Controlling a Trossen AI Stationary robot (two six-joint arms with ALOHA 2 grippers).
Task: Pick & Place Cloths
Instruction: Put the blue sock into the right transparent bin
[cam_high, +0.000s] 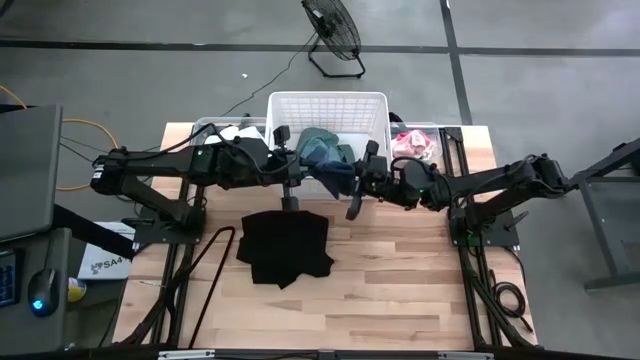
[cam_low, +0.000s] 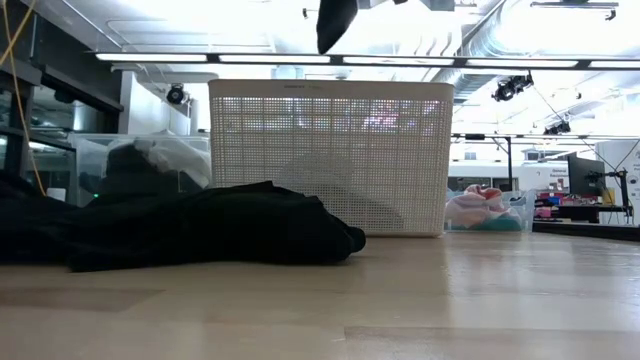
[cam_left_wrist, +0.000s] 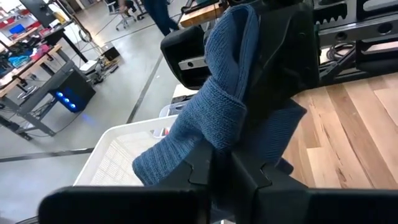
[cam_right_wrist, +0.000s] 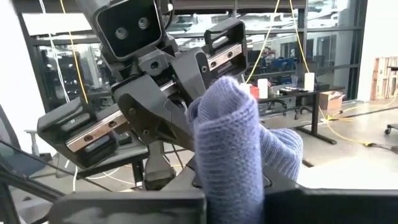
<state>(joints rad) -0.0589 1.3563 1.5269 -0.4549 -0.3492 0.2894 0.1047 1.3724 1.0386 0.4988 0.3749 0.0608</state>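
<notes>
Left gripper (cam_high: 296, 160) clamped on dark blue cloth (cam_high: 325, 155), raised over white basket (cam_high: 372, 110). Right gripper (cam_high: 362, 172) pinched onto same cloth from opposite side. Black cloth (cam_high: 285, 246) flat on table (cam_high: 400, 290), just below both grippers.

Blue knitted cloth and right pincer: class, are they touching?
Touching. The right wrist view shows the right pincer shut on the blue knitted cloth.
</notes>
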